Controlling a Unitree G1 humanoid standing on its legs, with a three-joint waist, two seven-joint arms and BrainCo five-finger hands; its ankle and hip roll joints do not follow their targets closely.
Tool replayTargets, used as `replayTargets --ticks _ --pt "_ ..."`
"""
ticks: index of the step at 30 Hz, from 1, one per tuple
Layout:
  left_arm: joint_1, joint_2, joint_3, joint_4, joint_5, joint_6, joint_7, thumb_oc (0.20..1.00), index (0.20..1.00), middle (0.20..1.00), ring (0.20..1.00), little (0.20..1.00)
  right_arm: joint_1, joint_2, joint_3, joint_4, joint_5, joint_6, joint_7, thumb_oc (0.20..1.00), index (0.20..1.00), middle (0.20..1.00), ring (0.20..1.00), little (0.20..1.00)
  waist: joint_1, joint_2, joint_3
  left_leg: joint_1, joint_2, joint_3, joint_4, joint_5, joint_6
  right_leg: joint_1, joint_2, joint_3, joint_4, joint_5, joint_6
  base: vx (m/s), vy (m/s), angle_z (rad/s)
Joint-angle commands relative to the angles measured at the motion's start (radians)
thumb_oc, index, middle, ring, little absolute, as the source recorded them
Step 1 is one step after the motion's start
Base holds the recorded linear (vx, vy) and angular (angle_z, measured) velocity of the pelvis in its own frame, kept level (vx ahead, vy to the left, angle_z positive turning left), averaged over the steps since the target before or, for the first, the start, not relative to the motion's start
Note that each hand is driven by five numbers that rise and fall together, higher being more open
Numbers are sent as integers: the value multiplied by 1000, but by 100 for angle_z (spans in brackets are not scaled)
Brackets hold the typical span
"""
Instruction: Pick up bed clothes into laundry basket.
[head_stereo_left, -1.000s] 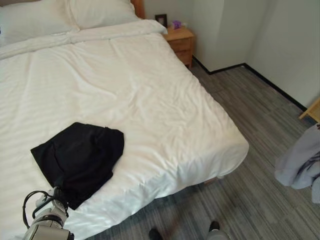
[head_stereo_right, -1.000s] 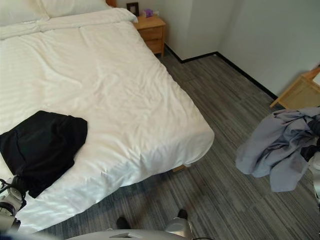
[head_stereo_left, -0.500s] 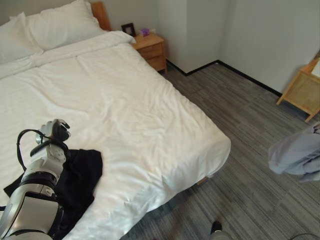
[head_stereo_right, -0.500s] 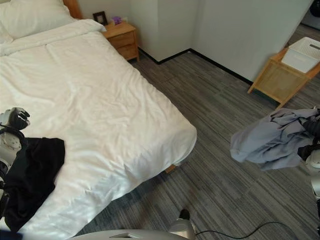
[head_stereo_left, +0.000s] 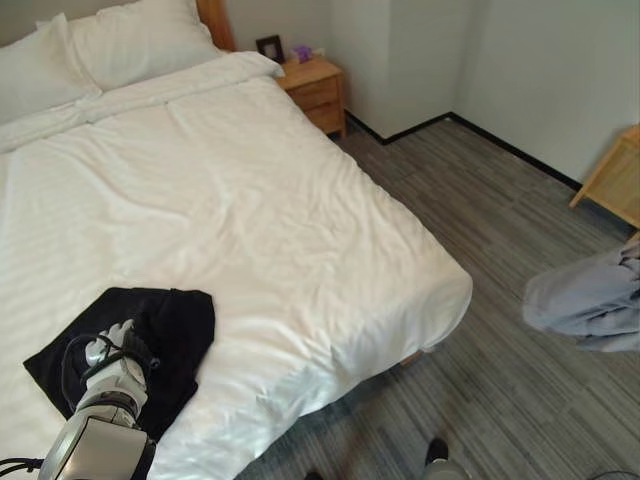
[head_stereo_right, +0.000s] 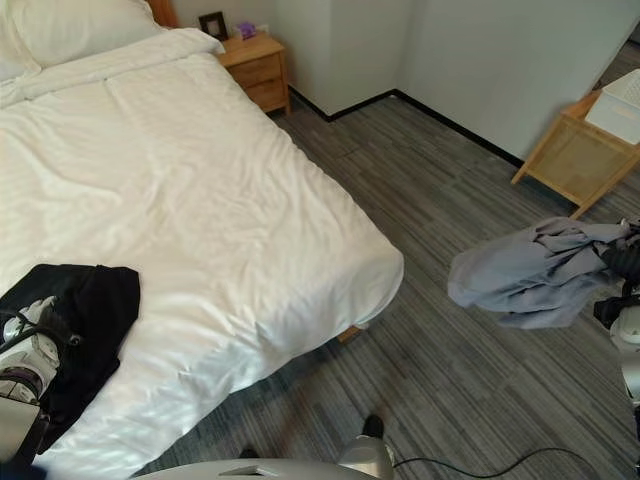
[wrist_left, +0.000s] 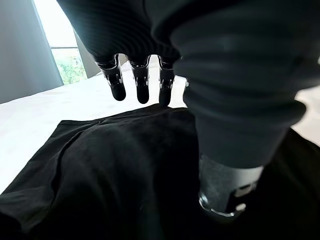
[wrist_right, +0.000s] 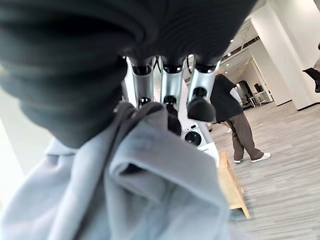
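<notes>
Partly hidden: black garment (head_stereo_left: 165, 335) under left hand (head_stereo_left: 118, 345)

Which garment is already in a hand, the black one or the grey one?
The grey garment: it hangs from the right hand above the floor. The black garment lies flat on the bed beneath the left hand.

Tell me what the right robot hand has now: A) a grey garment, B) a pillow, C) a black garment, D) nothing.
A: the right robot hand has its fingers curled into the grey garment, which hangs above the floor; the black garment lies on the bed under the left robot hand.
</notes>
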Motion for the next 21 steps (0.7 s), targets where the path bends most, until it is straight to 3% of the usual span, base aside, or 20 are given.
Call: replayTargets --ticks 1,2,4,6,9,13,15,16,17,18,20,21 --pt "-10 -59 -17 73 103 17 -40 589 589 589 589 589 -80 -3 -56 -60 -20 -28 -45 200 200 200 200 200 26 -33 12 14 67 -36 11 -50 -75 -22 -70 5 28 41 110 -16 43 -1" --pt "-7 -61 -16 73 104 17 -40 555 555 555 555 555 -79 -4 -55 -61 -21 -27 -45 200 200 200 200 200 26 -31 10 14 67 -36 11 -50 -75 -22 -70 5 28 41 110 -23 30 -5" --pt "42 -119 -22 76 132 14 -62 300 300 300 300 300 -79 3 -56 -66 -26 -24 -35 200 200 200 200 200 29 -47 22 3 68 -38 11 -53 -72 -33 -69 11 27 41 110 0 0 0" --pt "58 -141 -22 75 138 14 -64 200 200 200 200 200 -76 3 -57 -70 -28 -24 -32 200 200 200 200 200 29 -50 24 0 68 -37 11 -54 -71 -36 -69 12 27 41 110 -5 20 5" --pt "115 -210 -21 78 159 9 -80 200 200 200 200 200 -56 6 -76 -89 -41 -23 -21 200 200 200 200 200 31 -65 33 -8 67 -39 11 -59 -70 -45 -70 16 26 42 110 -4 10 0" --pt "106 -198 -16 72 149 10 -65 200 200 200 200 200 -42 -2 -96 -108 -38 -30 -20 200 200 200 200 200 37 -65 31 -6 65 -38 11 -63 -71 -41 -71 12 26 39 110 0 0 0" --pt "35 -121 -7 36 100 10 -26 200 200 200 200 200 -36 -16 -106 -123 -23 -42 -22 200 200 200 200 200 38 -57 28 3 62 -40 11 -62 -73 -28 -73 6 25 35 110 0 0 0" --pt "34 -120 -8 36 100 10 -26 200 200 200 200 200 -36 -15 -107 -123 -24 -42 -22 200 200 200 200 200 39 -57 29 3 62 -40 11 -62 -73 -28 -74 6 25 35 110 0 0 0" --pt "-28 -60 -11 -8 66 3 8 200 200 200 200 200 -38 -18 -103 -125 -14 -47 -26 200 200 200 200 200 40 -53 27 5 62 -42 11 -61 -73 -23 -73 4 25 34 110 -19 -15 3" --pt "-114 37 -19 -123 12 -25 71 200 200 200 200 200 -31 -11 -103 -126 2 -56 -40 200 200 200 200 200 45 -44 24 6 62 -49 11 -56 -75 -12 -72 -4 24 30 110 -24 -22 3" --pt "-142 93 -15 -231 -9 -41 104 200 200 200 200 200 -17 0 -111 -126 6 -58 -47 200 200 200 200 200 48 -42 24 6 61 -53 11 -54 -76 -7 -72 -8 24 28 110 -50 -27 10" --pt "-159 164 28 -428 -60 -86 162 200 200 200 200 200 8 26 -134 -137 12 -67 -61 200 200 200 200 200 57 -37 24 -5 58 -42 11 -25 -72 -8 -78 -36 28 37 103 -74 -54 27"
